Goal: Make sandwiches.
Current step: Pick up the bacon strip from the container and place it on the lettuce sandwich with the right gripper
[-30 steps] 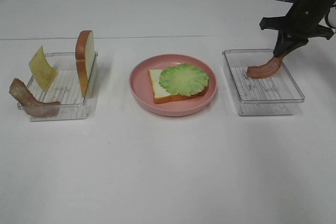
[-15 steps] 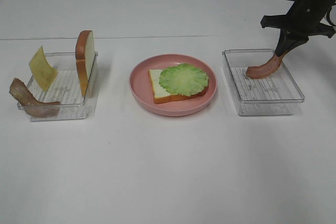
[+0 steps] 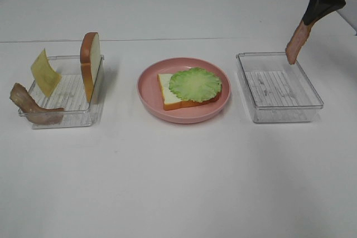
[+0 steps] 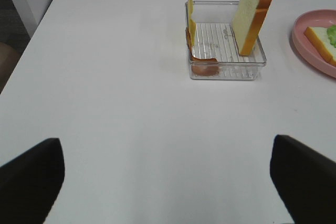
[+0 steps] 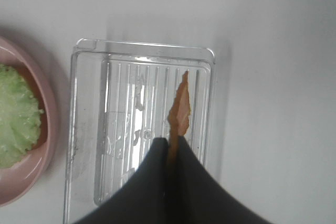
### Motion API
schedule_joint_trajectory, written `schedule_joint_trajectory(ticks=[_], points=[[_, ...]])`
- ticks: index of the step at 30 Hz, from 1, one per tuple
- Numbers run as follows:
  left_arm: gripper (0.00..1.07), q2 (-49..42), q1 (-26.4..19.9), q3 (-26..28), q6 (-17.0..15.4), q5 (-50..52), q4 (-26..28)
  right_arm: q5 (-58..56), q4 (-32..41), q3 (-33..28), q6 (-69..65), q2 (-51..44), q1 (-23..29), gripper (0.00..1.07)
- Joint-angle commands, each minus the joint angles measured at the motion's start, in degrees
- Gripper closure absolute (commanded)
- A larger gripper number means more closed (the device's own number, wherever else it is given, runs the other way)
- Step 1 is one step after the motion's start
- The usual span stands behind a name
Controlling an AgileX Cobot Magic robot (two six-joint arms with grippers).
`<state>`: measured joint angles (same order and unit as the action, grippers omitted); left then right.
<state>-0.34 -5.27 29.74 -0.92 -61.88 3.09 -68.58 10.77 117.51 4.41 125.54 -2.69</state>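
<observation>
**Exterior high view.** We list the right gripper (image 3: 307, 20), high at the far right, its jaws pinched on the top end of the held bacon strip (image 3: 294, 43). The strip hangs down over the far side of the right tray (image 3: 281, 116). At the centre stands the pink plate (image 3: 184, 117), bearing the flat bread slice (image 3: 167, 94) with the lettuce leaf (image 3: 195, 84) on top of it. The left tray (image 3: 70, 120) holds the upright bread slice (image 3: 91, 65), the leaning cheese square (image 3: 44, 72) and the second bacon strip (image 3: 30, 107), which is draped over the tray's near left corner. All of this rests on the white table (image 3: 178, 182).

**Left wrist view.** We record the left gripper (image 4: 167, 182) with its jaws spread wide and nothing between them, well apart from the left tray (image 4: 226, 73).

**Right wrist view.** We note the right gripper (image 5: 170, 156) closed tight on the held bacon strip (image 5: 180, 109), which dangles above the ribbed floor of the right tray (image 5: 73, 129).
</observation>
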Motion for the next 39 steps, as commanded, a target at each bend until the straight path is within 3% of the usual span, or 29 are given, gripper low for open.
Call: schedule_joint_trajectory(ticks=[1,10,23,27,29,32,39], points=[[0.06,-0.46,-0.11,-0.17,0.0,0.29,0.4,-2.75,0.23,0.52,0.23,-4.24,1.55,1.07],[0.06,-0.46,-0.11,-0.17,0.0,0.29,0.4,-7.73,-1.26,0.46,-0.06,-8.88,6.88,1.07],[0.06,-0.46,-0.11,-0.17,0.0,0.29,0.4,-7.73,-3.61,-3.27,-2.23,-11.23,21.49,1.07],[0.06,-0.46,-0.11,-0.17,0.0,0.29,0.4,-7.51,-3.67,-4.35,-2.69,-10.83,23.89,1.07],[0.06,-0.46,-0.11,-0.17,0.0,0.29,0.4,-5.79,-3.67,-4.87,-2.92,-10.49,27.56,1.07],[0.06,-0.46,-0.11,-0.17,0.0,0.29,0.4,-5.39,-3.67,-4.87,-2.92,-10.26,28.3,1.07],[0.06,-0.46,-0.11,-0.17,0.0,0.29,0.4,1.6,-3.5,-4.87,-3.09,-6.47,35.24,1.07]])
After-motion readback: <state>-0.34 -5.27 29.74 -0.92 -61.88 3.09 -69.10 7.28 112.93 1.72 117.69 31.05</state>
